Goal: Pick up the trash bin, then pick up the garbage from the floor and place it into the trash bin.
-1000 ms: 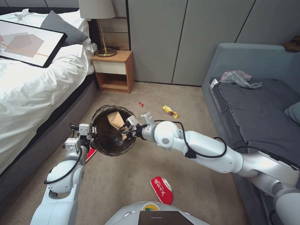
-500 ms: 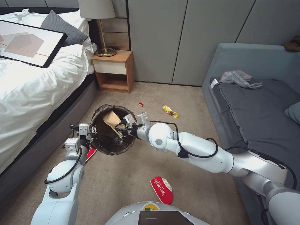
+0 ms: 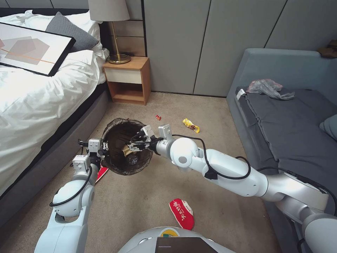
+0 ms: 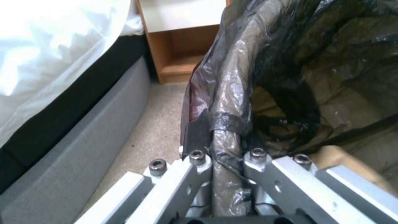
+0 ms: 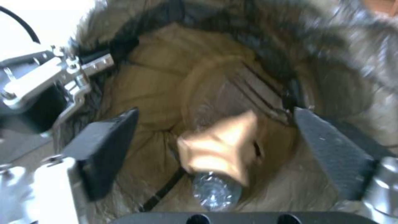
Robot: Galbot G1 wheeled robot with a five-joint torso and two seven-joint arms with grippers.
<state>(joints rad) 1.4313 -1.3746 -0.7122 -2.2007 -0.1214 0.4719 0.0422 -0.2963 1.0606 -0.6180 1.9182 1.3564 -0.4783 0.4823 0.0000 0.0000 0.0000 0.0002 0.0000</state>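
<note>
Two grippers work at the small round white plastic trash bin (image 3: 127,147) lined with a dark brown see-through bag, which is held above the beige carpet between the bed and the grey sofa. The left gripper (image 3: 101,147) is clamped on the bin's rim on the side toward the bed; in the left wrist view its metal fingers (image 4: 199,161) press together on the bag-wrapped rim (image 4: 226,146). The right gripper (image 3: 132,146) reaches over the opposite side of the rim and hangs above the bin's mouth, its black pads (image 5: 104,149) spread wide with nothing between them. Directly beneath the spread pads, inside the bin, lies the crumpled brown paper bag (image 5: 224,149), apart from both pads, and just under it the clear plastic bottle (image 5: 213,191) rests at the bottom. In the head view the paper bag (image 3: 126,150) shows just below the right gripper's fingertips, with the bottle (image 3: 132,160) beside it.

On the carpet, a large red-and-white packet (image 3: 182,213) lies near the robot's base, another red-and-white packet (image 3: 101,173) pokes out from beneath the bin beside the left arm, a yellow snack wrapper (image 3: 191,125) lies beyond the right gripper toward the sofa, and a tiny red wrapper (image 3: 158,117) lies near it, toward the wooden nightstand (image 3: 128,80)
</note>
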